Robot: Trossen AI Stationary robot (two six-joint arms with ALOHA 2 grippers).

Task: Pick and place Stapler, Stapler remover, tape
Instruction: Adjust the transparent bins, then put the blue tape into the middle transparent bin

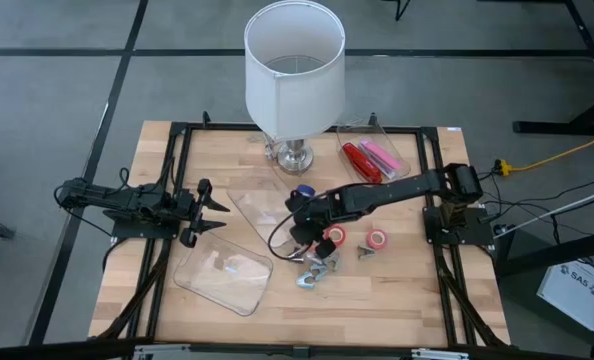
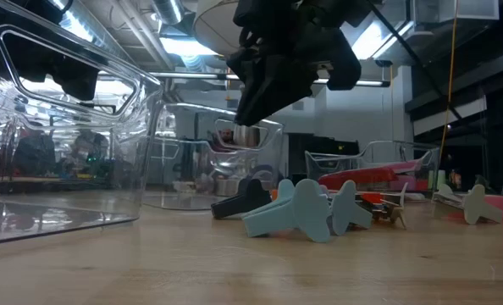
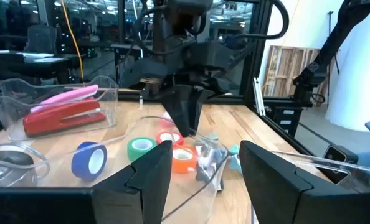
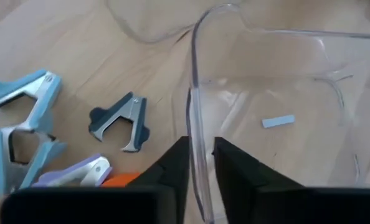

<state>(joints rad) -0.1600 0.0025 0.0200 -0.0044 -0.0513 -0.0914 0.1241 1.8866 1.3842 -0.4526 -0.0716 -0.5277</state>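
Note:
My right gripper (image 4: 201, 163) reaches to mid-table, slanting down, narrowly open astride the rim of a clear container (image 1: 262, 208). Tape rolls lie around it: blue (image 3: 88, 159), green (image 3: 140, 149), orange (image 3: 184, 159) and red (image 1: 335, 236). Light-blue staple removers (image 2: 295, 212) and a dark one (image 4: 119, 122) rest on the wood beside it. A red stapler (image 1: 360, 161) and a pink one (image 1: 381, 153) lie in a clear tray at the back right. My left gripper (image 1: 209, 213) waits open at the table's left. My right gripper has the clear container's thin rim (image 4: 195, 134) between its two fingers, one inside the wall and one outside, coming from above at a slant from the table's right. A thin gap shows beside one finger; whether the other touches the wall I cannot tell.
A second clear bin (image 1: 222, 272) sits at the near left. A white-shaded lamp (image 1: 294, 65) stands at the far middle on a metal foot. Another tape roll (image 1: 377, 240) and a staple remover (image 1: 363, 253) lie right of centre. Bare wood lies along the near edge.

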